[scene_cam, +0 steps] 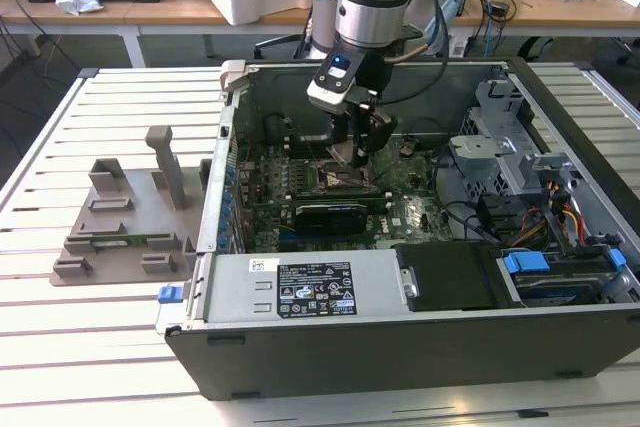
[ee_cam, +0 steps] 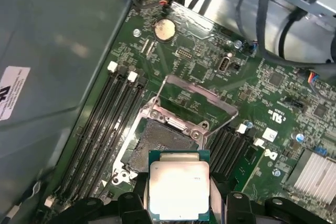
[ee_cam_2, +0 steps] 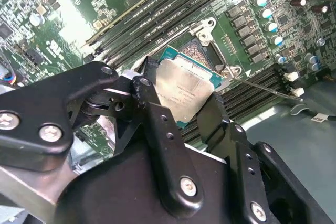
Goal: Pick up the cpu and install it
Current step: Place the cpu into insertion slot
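Motherboard (ee_cam: 199, 72) beneath cpu (ee_cam: 179, 190) in claw (ee_cam_2: 181, 97)

Desk (scene_cam: 100, 347): white, slatted, carrying everything.
Computer case (scene_cam: 400, 352): dark, lying open on the desk.
Grey holder (scene_cam: 120, 237): just beside the case, on the exterior view's left.
Power supply (scene_cam: 300, 287): silver labelled box along the case's near wall.
Black card (scene_cam: 325, 215): plugged into the green board (scene_cam: 415, 217).
Coin battery (ee_cam: 164, 29): on the board in the first wrist view.
Memory slots (ee_cam: 100, 135): long black parallel rows.
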### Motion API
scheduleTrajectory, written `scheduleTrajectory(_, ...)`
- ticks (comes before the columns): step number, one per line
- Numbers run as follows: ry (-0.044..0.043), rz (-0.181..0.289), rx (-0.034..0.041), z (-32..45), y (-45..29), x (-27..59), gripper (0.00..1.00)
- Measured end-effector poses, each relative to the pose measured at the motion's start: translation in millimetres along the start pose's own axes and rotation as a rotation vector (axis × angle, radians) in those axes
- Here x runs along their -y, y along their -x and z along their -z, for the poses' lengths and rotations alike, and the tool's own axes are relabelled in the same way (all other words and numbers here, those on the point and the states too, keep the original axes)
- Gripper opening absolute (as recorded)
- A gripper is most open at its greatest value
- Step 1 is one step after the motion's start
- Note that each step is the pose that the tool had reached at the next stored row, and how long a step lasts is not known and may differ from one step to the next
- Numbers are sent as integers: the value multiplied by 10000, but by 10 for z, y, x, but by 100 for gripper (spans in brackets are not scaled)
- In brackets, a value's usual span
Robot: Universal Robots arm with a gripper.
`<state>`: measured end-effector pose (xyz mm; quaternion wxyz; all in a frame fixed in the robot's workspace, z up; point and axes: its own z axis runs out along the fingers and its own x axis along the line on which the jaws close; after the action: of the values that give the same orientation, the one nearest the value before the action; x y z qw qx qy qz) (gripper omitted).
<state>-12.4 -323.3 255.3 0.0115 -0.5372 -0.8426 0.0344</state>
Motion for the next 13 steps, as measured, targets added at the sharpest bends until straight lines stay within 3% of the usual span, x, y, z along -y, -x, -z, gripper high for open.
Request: scheduleTrajectory(13,-85,-2777,-123,-6,-1,-1,55)
